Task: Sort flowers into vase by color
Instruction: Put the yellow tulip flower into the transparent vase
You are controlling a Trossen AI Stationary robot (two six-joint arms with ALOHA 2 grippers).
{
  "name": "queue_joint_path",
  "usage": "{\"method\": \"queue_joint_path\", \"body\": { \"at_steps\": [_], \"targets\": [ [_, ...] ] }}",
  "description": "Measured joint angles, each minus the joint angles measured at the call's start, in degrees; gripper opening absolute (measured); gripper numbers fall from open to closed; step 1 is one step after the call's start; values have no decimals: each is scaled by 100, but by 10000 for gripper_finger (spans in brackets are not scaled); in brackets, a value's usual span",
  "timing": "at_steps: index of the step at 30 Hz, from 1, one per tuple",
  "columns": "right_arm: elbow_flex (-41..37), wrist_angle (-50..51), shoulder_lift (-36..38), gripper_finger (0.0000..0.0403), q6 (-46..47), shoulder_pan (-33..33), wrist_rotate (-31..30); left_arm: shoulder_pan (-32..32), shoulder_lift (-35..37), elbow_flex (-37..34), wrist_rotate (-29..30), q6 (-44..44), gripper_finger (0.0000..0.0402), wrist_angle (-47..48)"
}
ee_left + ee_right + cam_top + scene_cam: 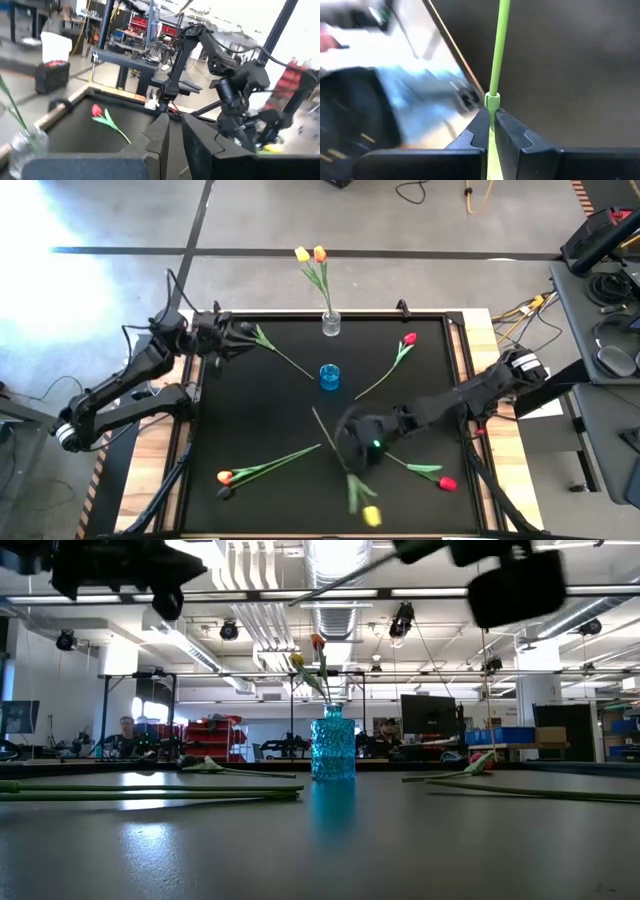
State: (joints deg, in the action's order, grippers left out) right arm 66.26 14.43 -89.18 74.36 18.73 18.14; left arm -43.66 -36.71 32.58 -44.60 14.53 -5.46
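— What did the left side of the desk point(260, 410) look like?

— The left hand point(243, 337) hung over the far-left corner with its fingers point(160, 137) nearly together and nothing between them. Just beside it a flower point(278, 352) with no head that I could make out lay with its stem running toward the middle. Near the front-left lay an orange-headed tulip and a black-headed one, stems side by side, heads pointing left.

— And the middle?

— A clear vase point(331, 324) stood at the far edge holding a yellow tulip point(302, 255) and an orange tulip point(320, 254). Nearer in, a blue vase point(330, 377) stood upright on the black surface — nothing showed in it.

— Where was the right hand?

— The right hand point(352, 452) was over the near-middle of the desk, right of the orange and black pair, clamped shut on the thin green stem of a yellow-headed tulip point(371, 516). Its head hung blurred toward the near edge, while the stem end stuck out toward the blue vase.

— Anything further right?

— A red tulip point(409, 340) lay right of the blue vase, head toward the far right — and another red tulip point(446, 482) lay near the front-right, just beside the right arm.
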Motion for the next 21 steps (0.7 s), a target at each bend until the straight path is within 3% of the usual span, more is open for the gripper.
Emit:
{"method": "queue_joint_path", "body": {
  "at_steps": [5, 11, 16, 21],
  "targets": [
    [-11, -1980, -59, 13, 901, -570, -307, 63, -42, 993, 91, -1599, 38, 1255],
    [-10, -4230, -58, 13, 2002, -1102, -1451, 225, -225, 2179, 1022, -3733, 38, 2953],
    [132, -4706, -60, 13, 2841, -1306, -2168, 492, -429, 2665, 2031, -4844, 48, 3262],
    [656, -4960, -188, 13, 2962, -1506, -2221, 858, -708, 2694, 2159, -5708, 74, 3180]
  ]
}}
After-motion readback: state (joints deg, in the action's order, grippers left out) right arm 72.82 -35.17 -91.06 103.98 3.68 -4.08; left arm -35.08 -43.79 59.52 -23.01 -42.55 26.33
